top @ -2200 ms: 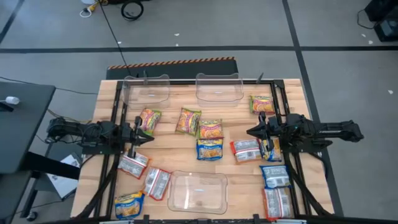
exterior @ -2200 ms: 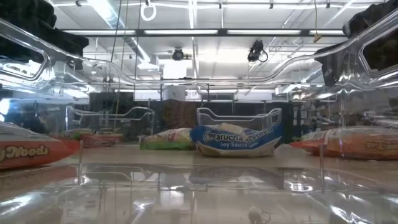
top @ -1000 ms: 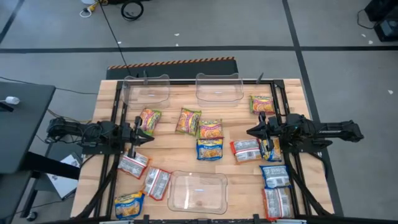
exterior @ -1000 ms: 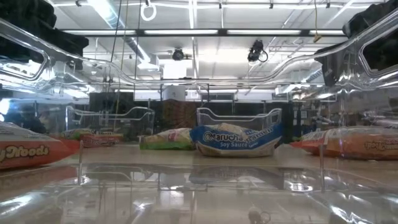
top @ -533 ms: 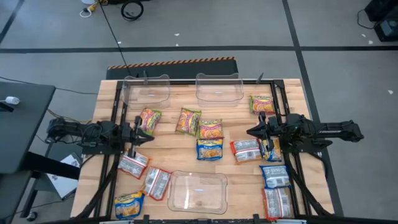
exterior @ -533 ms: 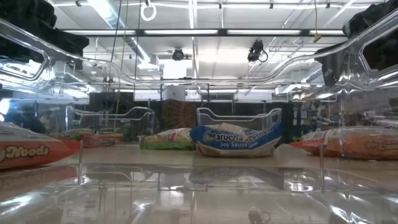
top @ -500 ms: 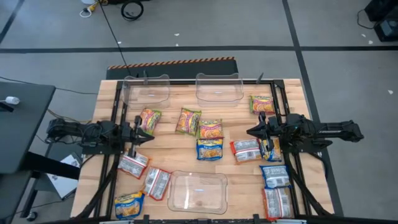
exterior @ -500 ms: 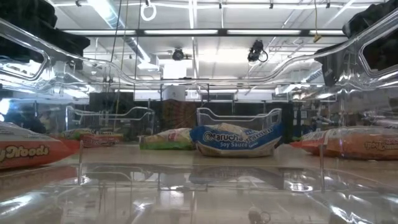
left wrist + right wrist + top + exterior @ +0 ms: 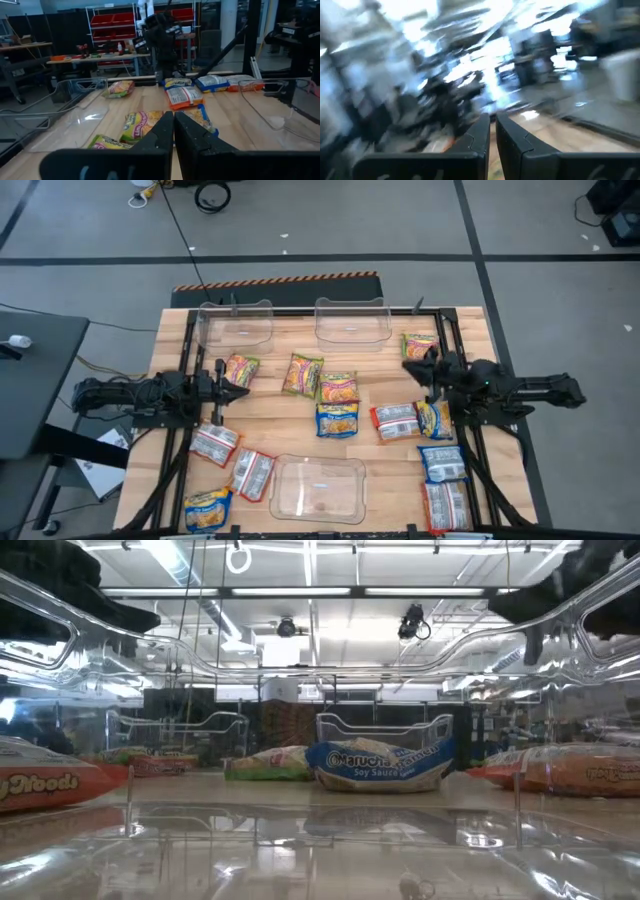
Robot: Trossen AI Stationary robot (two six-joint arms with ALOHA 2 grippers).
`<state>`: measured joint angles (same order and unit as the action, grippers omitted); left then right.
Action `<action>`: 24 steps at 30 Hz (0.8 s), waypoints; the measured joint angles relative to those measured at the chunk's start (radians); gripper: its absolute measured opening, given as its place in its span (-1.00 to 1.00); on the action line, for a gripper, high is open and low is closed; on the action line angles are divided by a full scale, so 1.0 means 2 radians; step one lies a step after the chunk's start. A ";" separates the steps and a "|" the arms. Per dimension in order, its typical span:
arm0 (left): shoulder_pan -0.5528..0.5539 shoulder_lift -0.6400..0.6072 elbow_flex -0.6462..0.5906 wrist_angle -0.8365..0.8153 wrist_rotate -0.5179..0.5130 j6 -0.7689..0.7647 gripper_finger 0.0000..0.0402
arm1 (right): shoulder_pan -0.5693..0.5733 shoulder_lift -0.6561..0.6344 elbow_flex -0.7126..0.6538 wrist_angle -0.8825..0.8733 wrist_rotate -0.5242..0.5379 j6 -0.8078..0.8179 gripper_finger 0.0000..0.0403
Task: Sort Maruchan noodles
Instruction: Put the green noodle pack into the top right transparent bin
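Note:
The Maruchan noodles lie flat and scattered on the wooden table (image 9: pixel 290 345). Green-pink packets (image 9: pixel 302 374) lie toward the far side. Blue ones (image 9: pixel 337 420) sit mid-table and at the right (image 9: pixel 441 462). Red-silver ones (image 9: pixel 396 421) lie mid-right and near left (image 9: pixel 214 445). My left gripper (image 9: pixel 245 388) hovers shut at the table's left, beside a green-pink packet (image 9: pixel 240 370). In the left wrist view its shut fingers (image 9: pixel 173 131) point across the table at the packets (image 9: pixel 184 96). My right gripper (image 9: pixel 407 364) hovers shut at the right, near the far-right packet (image 9: pixel 420 346); its wrist view is blurred (image 9: pixel 492 131).
Two clear bins (image 9: pixel 236 323) (image 9: pixel 352 320) stand along the far edge, and a third (image 9: pixel 318 488) sits at the near middle. Black frame rails (image 9: pixel 187 360) run along both sides of the table. In the low view, a blue packet (image 9: pixel 385 764) lies mid-table behind the near bin's wall.
My right gripper has swung toward the table's far edge, tipping upward and rolling as it went; its wrist view is smeared by the motion. My left gripper has swung a little toward the far edge. Both have stayed shut. No packet has moved.

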<state>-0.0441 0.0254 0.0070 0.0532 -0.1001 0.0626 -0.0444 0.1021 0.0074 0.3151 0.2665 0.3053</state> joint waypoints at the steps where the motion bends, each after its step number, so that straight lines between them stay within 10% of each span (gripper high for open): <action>1: 0.000 0.000 0.000 0.000 0.000 0.000 -0.90 | 0.000 0.008 0.000 -0.001 0.010 0.010 -0.82; 17: 0.000 0.000 0.000 0.001 0.000 0.000 -0.90 | 0.042 0.438 0.305 -0.223 0.010 0.005 -0.90; 24: 0.000 0.000 0.000 0.002 -0.009 0.046 -0.90 | 0.024 0.615 0.465 -0.393 -0.041 -0.050 -0.57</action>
<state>-0.0432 0.0257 0.0069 0.0565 -0.1177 0.1537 0.0040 1.3314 0.9372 -0.4718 0.1851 0.2044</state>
